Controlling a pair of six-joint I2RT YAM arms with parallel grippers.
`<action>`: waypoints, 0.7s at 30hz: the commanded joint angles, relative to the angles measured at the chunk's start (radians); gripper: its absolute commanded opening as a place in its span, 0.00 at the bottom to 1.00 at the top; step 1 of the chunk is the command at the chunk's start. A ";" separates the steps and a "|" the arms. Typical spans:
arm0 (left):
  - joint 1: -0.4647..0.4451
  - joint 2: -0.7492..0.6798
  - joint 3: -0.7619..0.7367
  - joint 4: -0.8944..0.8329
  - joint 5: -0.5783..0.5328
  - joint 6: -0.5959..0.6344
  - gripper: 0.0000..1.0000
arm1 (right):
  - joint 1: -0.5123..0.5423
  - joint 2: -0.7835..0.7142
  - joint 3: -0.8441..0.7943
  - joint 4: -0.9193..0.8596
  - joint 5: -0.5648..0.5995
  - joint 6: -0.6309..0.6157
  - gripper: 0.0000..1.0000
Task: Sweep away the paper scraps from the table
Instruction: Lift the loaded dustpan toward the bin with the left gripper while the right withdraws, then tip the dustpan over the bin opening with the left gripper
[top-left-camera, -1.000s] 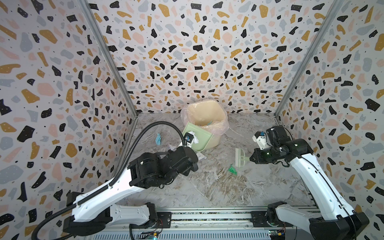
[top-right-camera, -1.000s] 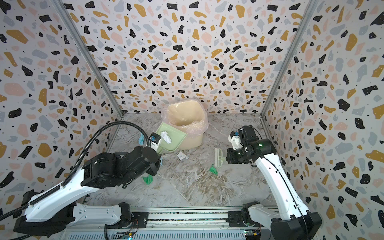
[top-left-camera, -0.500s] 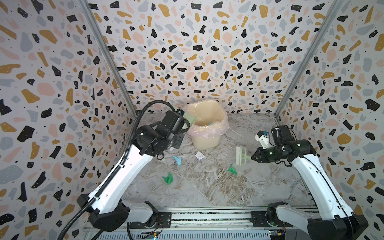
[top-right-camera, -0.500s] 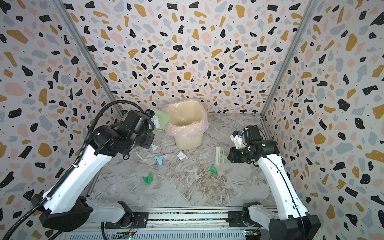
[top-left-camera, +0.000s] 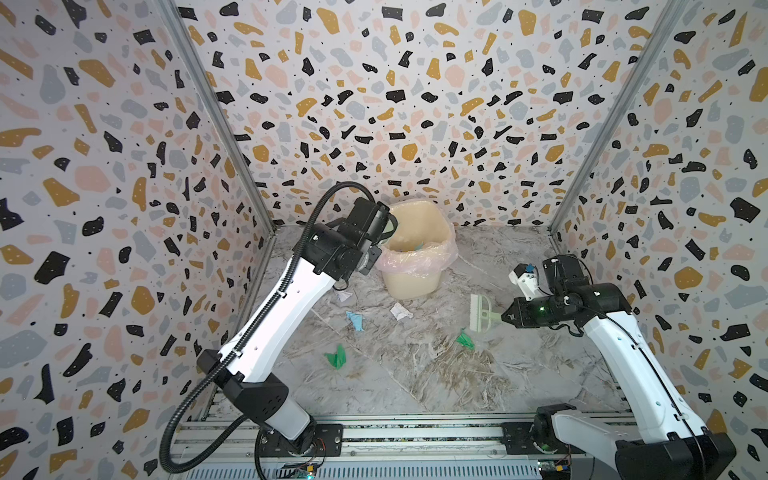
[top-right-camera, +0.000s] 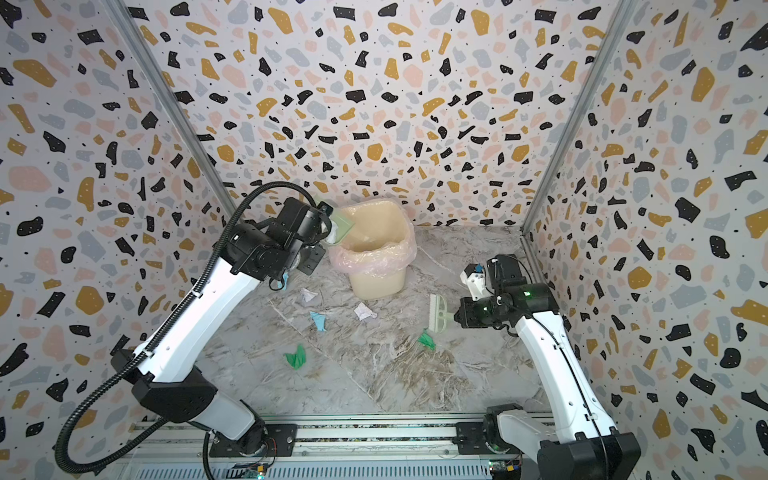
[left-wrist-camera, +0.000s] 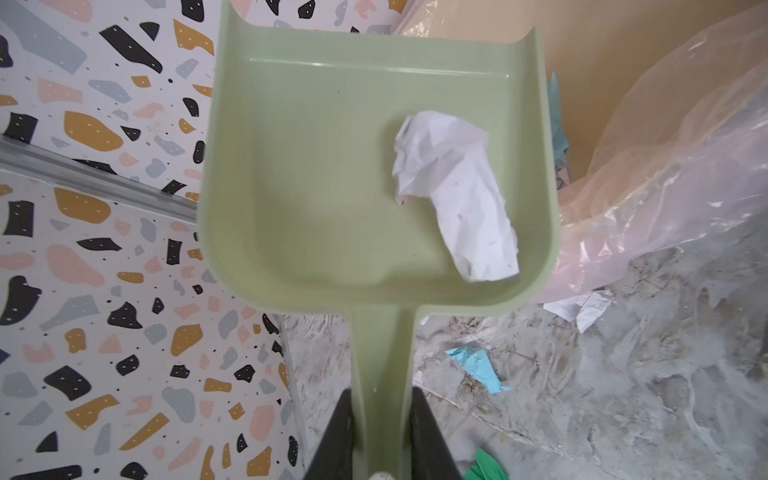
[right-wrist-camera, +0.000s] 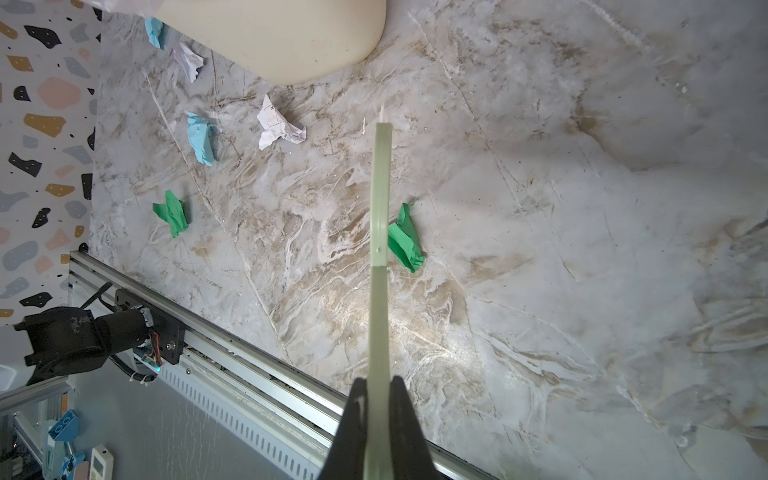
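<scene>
My left gripper (left-wrist-camera: 382, 399) is shut on the handle of the pale green dustpan (left-wrist-camera: 324, 187), held up beside the bin's rim. One white paper scrap (left-wrist-camera: 457, 195) lies in the pan. In both top views the pan (top-right-camera: 341, 224) shows just past the left wrist. My right gripper (right-wrist-camera: 379, 384) is shut on the pale green brush (top-left-camera: 480, 313), held edge-on over the table (top-left-camera: 519, 374). Paper scraps lie on the table: a white one (top-left-camera: 401, 311), two light blue ones (top-left-camera: 356, 321), two green ones (top-left-camera: 336, 356) (top-left-camera: 465, 338), and a pale one (top-left-camera: 343, 296) by the left arm.
The cream bin (top-left-camera: 409, 284) with a pink plastic liner stands at the back middle, with paper inside. Terrazzo walls close in the left, back and right. A metal rail (top-left-camera: 395, 432) carrying both arm bases runs along the front edge.
My left arm has moved the raised dustpan from in front of the bin back to the bin's left rim. The right gripper and brush have barely shifted.
</scene>
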 joint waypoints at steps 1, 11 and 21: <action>0.003 0.037 0.027 0.040 -0.087 0.088 0.00 | -0.008 -0.011 0.019 0.013 -0.019 -0.002 0.00; -0.056 0.134 0.082 0.088 -0.204 0.227 0.00 | -0.008 0.009 0.022 0.022 -0.034 0.014 0.00; -0.129 0.176 0.049 0.192 -0.413 0.426 0.00 | -0.008 0.011 0.037 0.006 -0.026 0.020 0.00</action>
